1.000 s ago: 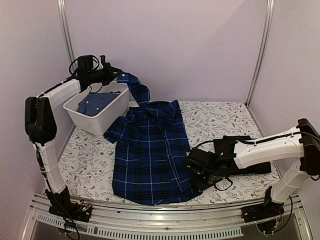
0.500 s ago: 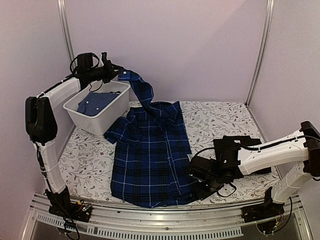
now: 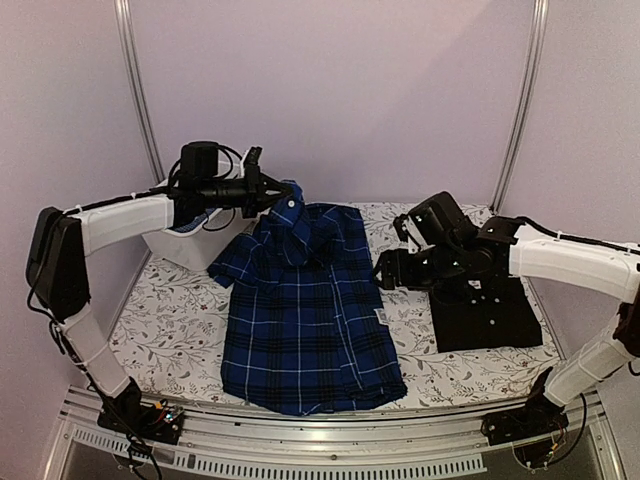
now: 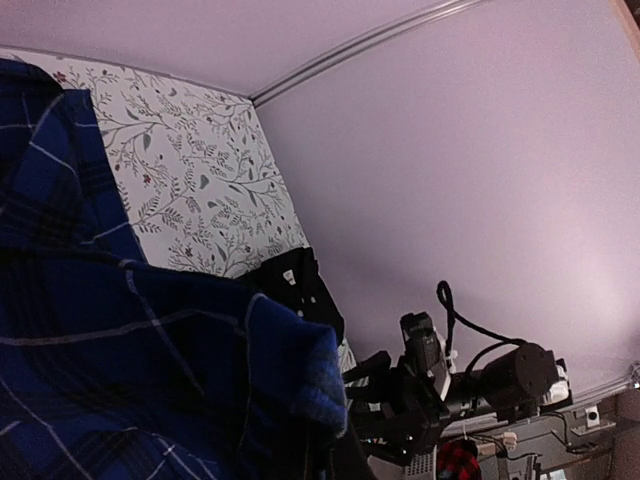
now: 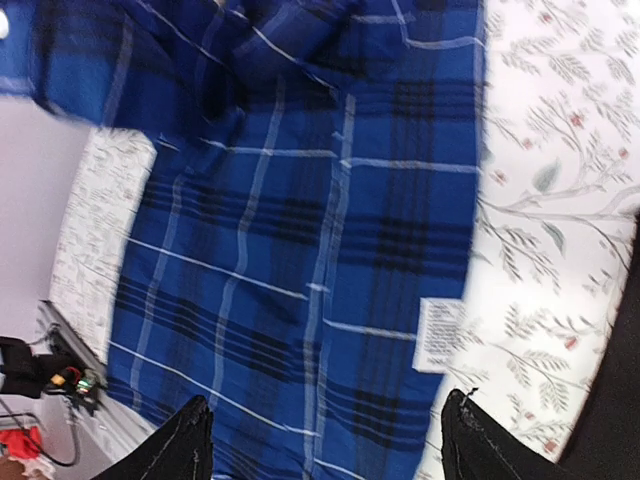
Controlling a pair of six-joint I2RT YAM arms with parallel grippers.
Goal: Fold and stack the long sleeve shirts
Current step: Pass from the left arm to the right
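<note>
Swinging in from the far-left corner, the left gripper (image 3: 268,192), clamped on a sleeve of the plaid shirt (image 3: 305,320), starts the fold; the right gripper (image 3: 383,270) has lifted away, fingers spread.

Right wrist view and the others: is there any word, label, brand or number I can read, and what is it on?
White tag at the edge of the plaid shirt: too blurred to read.
Nothing else in any view carries words, numbers or signs; the tablecloth has only a leaf print.
</note>
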